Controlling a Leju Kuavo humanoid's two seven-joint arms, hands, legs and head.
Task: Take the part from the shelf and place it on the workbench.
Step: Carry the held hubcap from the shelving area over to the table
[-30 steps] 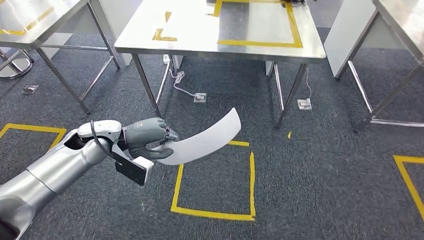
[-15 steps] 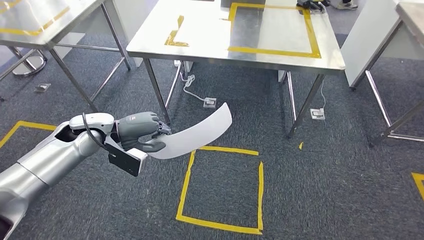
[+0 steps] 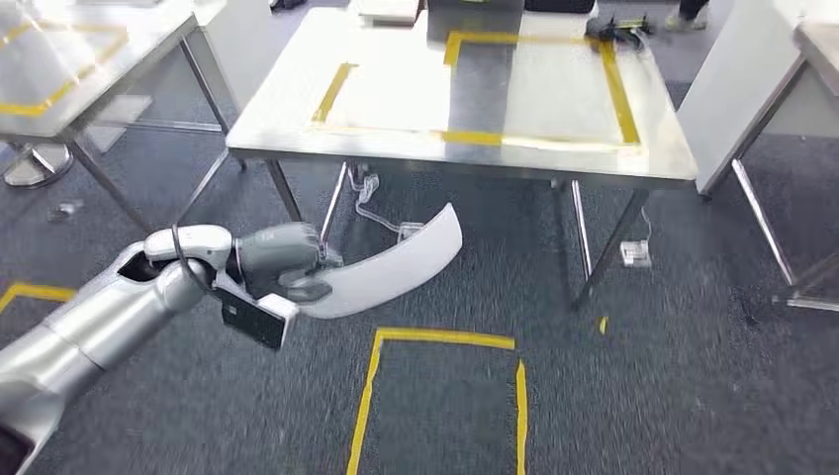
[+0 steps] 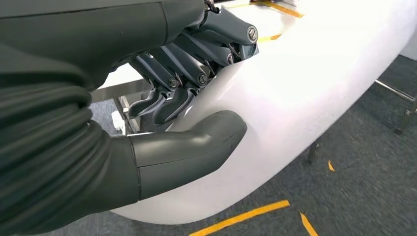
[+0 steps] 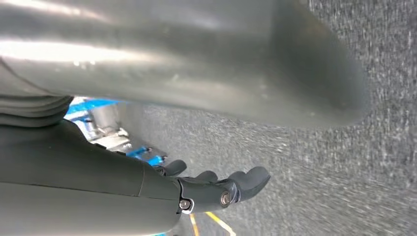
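The part [image 3: 391, 267] is a white, curved, blade-shaped panel. My left hand [image 3: 282, 259] grips its near end, and the far tip points up and right toward the workbench [image 3: 297, 119]. In the left wrist view the thumb [image 4: 189, 150] presses one face of the part [image 4: 305, 93] and the dark fingers [image 4: 196, 64] wrap the other. The workbench is a steel table with a yellow tape rectangle [image 3: 534, 89] on its top; the part hangs below and in front of its near edge. My right hand [image 5: 216, 189] hangs over the carpet with its fingers loosely apart and nothing in them.
Another steel table [image 3: 79, 59] stands at the left and a third [image 3: 792, 99] at the right. Table legs [image 3: 282, 188], a cable [image 3: 371, 198] and floor sockets [image 3: 635, 253] lie under the workbench. A yellow tape square [image 3: 445, 341] marks the dark carpet just ahead.
The whole view has shifted: the workbench now looks nearer and larger, and the floor square has slid down the picture. My left hand still holds the part the same way.
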